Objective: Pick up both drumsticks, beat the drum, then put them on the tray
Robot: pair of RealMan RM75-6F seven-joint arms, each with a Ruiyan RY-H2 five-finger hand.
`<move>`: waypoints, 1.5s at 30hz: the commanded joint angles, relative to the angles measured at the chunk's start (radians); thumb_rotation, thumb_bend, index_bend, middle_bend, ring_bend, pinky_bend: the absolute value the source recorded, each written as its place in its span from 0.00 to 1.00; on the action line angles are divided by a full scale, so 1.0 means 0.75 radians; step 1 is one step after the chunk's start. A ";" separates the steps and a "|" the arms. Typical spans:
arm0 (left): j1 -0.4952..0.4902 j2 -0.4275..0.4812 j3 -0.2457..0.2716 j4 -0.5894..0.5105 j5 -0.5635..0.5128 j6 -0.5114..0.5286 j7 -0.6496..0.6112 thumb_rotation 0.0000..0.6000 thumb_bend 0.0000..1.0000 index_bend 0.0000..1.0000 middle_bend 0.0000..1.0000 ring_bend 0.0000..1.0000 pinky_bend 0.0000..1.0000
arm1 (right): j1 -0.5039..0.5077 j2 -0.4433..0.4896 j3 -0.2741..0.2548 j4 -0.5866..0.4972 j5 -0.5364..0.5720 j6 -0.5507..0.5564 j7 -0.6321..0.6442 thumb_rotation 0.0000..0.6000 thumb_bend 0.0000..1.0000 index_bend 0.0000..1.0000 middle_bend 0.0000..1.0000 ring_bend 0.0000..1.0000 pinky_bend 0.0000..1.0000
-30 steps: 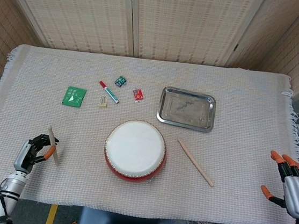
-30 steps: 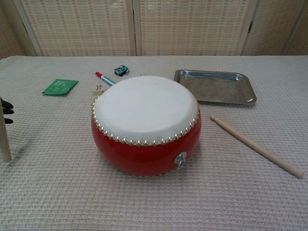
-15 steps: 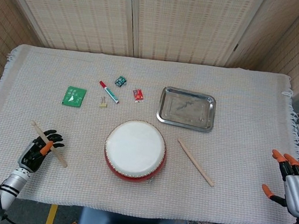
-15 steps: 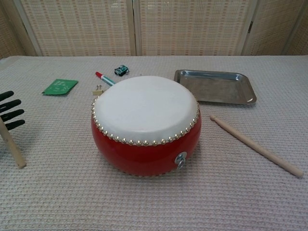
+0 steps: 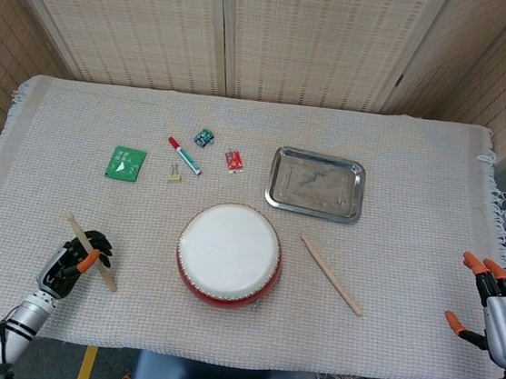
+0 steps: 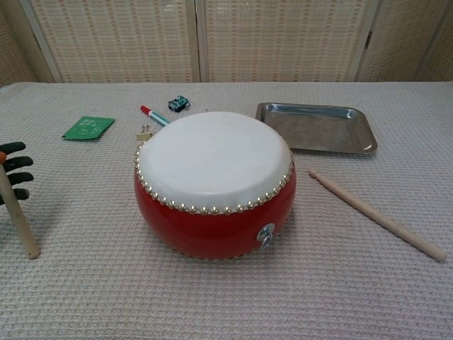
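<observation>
My left hand (image 5: 74, 263) sits at the near left of the bench (image 5: 419, 172), fingers wrapped around 1 drumstick (image 5: 91, 252), with an orange-tipped thumb pressed across the shaft. That stick runs diagonally through my grip, its far end pointing up and left, its near end reaching right toward the drum; in the chest view its lower tip (image 6: 30, 249) meets the cloth while my dark fingers (image 6: 15, 162) show at the left edge of the frame. The drum (image 5: 228, 253), red-bodied with a white skin, stands at the near middle of the bench, well apart from my left hand. The 2nd drumstick (image 5: 330, 273) lies flat on the cloth just right of the drum, slanting from far left to near right, touched by neither hand. My right hand (image 5: 489, 303) hangs off the near right edge of the bench, its orange-tipped fingers spread and holding nothing, well apart from that stick. The metal tray (image 5: 276, 185) rests far right of the drum, near but not touching it. Farther left on the cloth lie a green card (image 5: 125, 162), a red-capped marker (image 5: 184, 156), a small clip (image 5: 175, 174), a small teal item (image 5: 204, 136) and a small red item (image 5: 233, 159).
</observation>
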 commanded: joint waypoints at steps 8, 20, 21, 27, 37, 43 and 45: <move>0.025 -0.009 0.022 -0.063 -0.027 0.053 0.181 1.00 0.30 0.50 0.53 0.50 0.56 | -0.001 0.003 0.001 -0.009 -0.011 0.009 -0.002 1.00 0.15 0.08 0.18 0.03 0.16; 0.054 -0.029 0.017 -0.122 -0.077 0.086 0.437 0.69 0.27 0.58 0.61 0.56 0.61 | -0.008 0.007 -0.004 -0.019 -0.025 0.024 0.002 1.00 0.15 0.08 0.18 0.03 0.16; 0.056 -0.032 0.015 -0.123 -0.081 0.088 0.461 0.68 0.27 0.59 0.62 0.57 0.62 | -0.008 0.006 -0.003 -0.019 -0.025 0.024 0.002 1.00 0.15 0.08 0.18 0.03 0.16; 0.070 -0.060 0.008 -0.124 -0.106 0.098 0.594 0.74 0.27 0.64 0.67 0.62 0.66 | -0.009 0.006 -0.003 -0.022 -0.031 0.030 0.007 1.00 0.15 0.08 0.18 0.03 0.16; 0.080 -0.080 0.004 -0.124 -0.122 0.091 0.657 1.00 0.28 0.69 0.73 0.67 0.71 | -0.014 0.006 -0.001 -0.023 -0.038 0.044 0.017 1.00 0.15 0.08 0.18 0.03 0.16; 0.081 -0.087 0.002 -0.124 -0.118 0.091 0.680 1.00 0.28 0.71 0.76 0.70 0.73 | -0.016 0.005 0.002 -0.021 -0.042 0.054 0.021 1.00 0.15 0.08 0.18 0.03 0.16; 0.083 -0.094 0.002 -0.120 -0.119 0.092 0.693 1.00 0.28 0.73 0.77 0.71 0.75 | -0.016 0.005 0.002 -0.021 -0.045 0.058 0.020 1.00 0.15 0.08 0.18 0.03 0.16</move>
